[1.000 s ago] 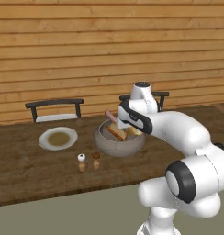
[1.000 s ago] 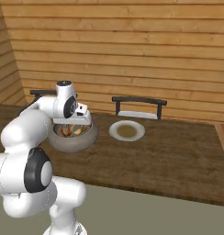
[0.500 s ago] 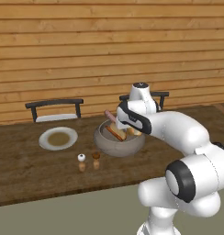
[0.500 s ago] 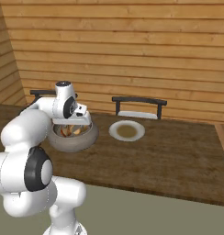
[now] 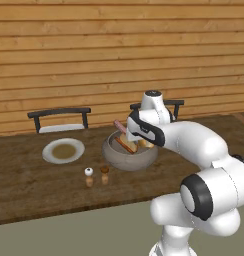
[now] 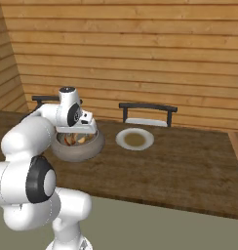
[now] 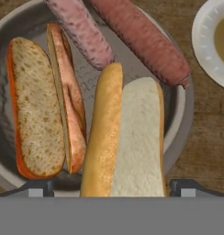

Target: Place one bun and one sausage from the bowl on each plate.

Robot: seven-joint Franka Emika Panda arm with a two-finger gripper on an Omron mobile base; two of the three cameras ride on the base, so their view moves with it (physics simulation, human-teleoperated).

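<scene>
Bowl (image 5: pixel 130 152) sits mid-table in the left base view, one plate (image 5: pixel 63 150) to its left, two small shakers (image 5: pixel 96 176) nearer the camera. Right base view shows a second plate (image 6: pixel 134 139) to the bowl's right, by a chair (image 6: pixel 148 113). Hand view looks into the bowl: two buns (image 7: pixel 125 137) and two sausages (image 7: pixel 140 37) lie inside. Gripper (image 7: pixel 112 189) hovers over them, jaws fully spread, grasping nothing.

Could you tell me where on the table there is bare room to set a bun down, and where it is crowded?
Both plates are bare. Open tabletop lies to the right of the right-hand plate, up to the table's edge. The bowl is crowded: buns and sausages lie packed under the open gripper, with shakers standing by its front left.
</scene>
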